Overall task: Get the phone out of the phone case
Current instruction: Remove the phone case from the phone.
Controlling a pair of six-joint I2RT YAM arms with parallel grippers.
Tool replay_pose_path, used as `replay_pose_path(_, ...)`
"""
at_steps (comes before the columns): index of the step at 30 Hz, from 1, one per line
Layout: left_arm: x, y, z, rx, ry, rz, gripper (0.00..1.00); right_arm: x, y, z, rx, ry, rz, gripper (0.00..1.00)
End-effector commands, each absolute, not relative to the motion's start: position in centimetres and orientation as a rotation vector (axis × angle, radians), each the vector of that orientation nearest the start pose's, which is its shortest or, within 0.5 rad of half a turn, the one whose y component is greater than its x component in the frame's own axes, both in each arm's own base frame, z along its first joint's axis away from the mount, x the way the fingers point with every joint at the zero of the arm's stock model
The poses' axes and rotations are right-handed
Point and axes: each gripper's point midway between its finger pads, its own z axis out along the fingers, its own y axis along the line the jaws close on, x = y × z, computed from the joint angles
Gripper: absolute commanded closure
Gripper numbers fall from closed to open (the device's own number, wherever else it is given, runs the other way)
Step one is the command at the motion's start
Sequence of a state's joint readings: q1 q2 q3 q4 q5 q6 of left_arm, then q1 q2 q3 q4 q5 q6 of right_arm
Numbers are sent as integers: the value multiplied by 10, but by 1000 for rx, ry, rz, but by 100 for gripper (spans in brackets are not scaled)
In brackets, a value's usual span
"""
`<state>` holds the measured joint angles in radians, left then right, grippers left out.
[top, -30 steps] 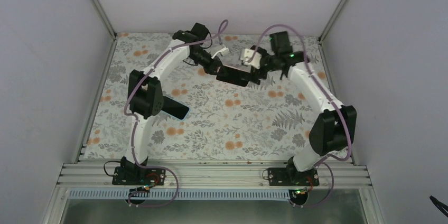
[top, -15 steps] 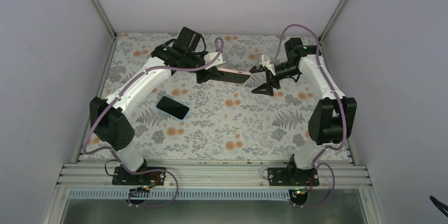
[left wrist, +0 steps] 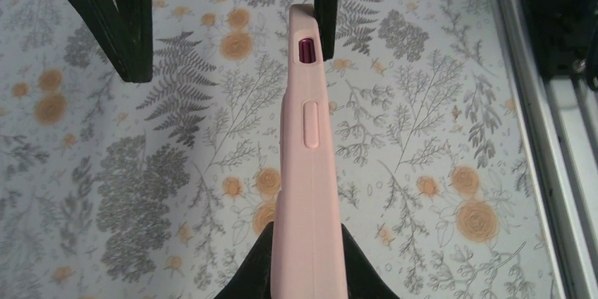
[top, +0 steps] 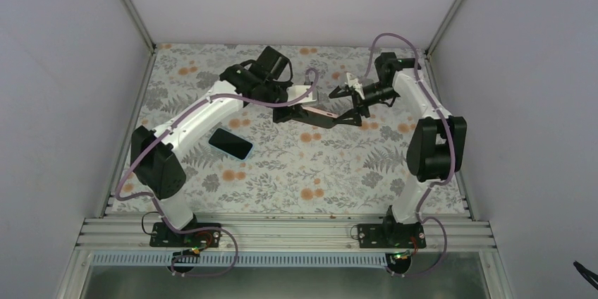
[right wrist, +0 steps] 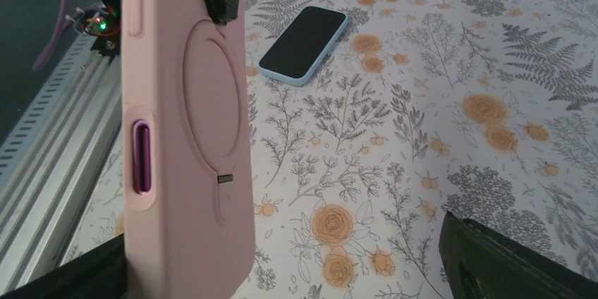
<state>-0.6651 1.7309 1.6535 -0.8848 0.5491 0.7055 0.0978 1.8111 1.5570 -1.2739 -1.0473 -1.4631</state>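
Phone case [left wrist: 310, 172], pink, is held off the worktop [top: 317, 179] just to the 3 o'clock side of the worktop's middle in the overhead view. Magenta metal shows through its side cutouts, so the phone [left wrist: 305, 51] looks to be seated inside, with nothing eased out yet. The case's long axis runs roughly 9-to-3 across that view.

The left gripper [left wrist: 307, 264] is clamped on the 9 o'clock end, pinching it across its thickness. The 3 o'clock end is free and points straight into the right gripper [right wrist: 282, 242], whose jaws stand wide apart around it and hold nothing.

The next move turns on how that free end sits. It lies between the right gripper's jaws but off-centre, close against one and well apart from the other; whether it touches the near one I cannot tell. In the right wrist view the case's back, with its ring, faces the open gap.

Since the left arm has the hold, the right arm is the one free to work the phone loose, likely by closing on or pushing at that end. A second, blue-cased phone [top: 230, 143] lies flat at about 8 o'clock from the held case, well apart.
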Motion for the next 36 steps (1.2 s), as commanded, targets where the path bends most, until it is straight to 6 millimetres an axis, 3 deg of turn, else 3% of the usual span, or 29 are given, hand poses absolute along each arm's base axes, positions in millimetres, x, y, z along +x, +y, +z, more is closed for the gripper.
replay_pose_path(1, 257, -350, 266, 1826, 1602, -736, 98, 337, 186, 213, -1599, 1505, 1007, 1)
replay_pose_path(6, 220, -337, 281, 1952, 1491, -824, 98, 352, 183, 213, -1589, 1499, 991, 0)
replay_pose_path(10, 204, -320, 274, 2024, 1464, -786, 98, 370, 174, 214, -1579, 1521, 949, 0)
replay_pose_path(15, 202, -297, 260, 2097, 1560, -676, 98, 391, 153, 213, -1573, 1567, 855, 0)
replay_pose_path(19, 201, -288, 263, 2112, 1582, -624, 98, 405, 139, 213, -1557, 1594, 807, 2)
replay_pose_path(21, 200, -288, 268, 2100, 1580, -633, 98, 426, 129, 228, -1468, 1616, 810, 7)
replay_pose_path(23, 201, -290, 272, 2091, 1571, -629, 98, 431, 122, 235, -1404, 1621, 841, 9)
replay_pose_path(25, 208, -291, 272, 2072, 1571, -601, 98, 416, 123, 231, -1447, 1601, 824, 7)
replay_pose_path(30, 238, -305, 273, 1955, 1544, -526, 98, 335, 159, 206, -1669, 1604, 821, 6)
replay_pose_path(33, 246, -315, 270, 1935, 1520, -540, 98, 305, 179, 214, -1663, 1565, 806, 7)
replay_pose_path(36, 247, -319, 266, 1960, 1544, -574, 98, 291, 189, 226, -1623, 1521, 771, 8)
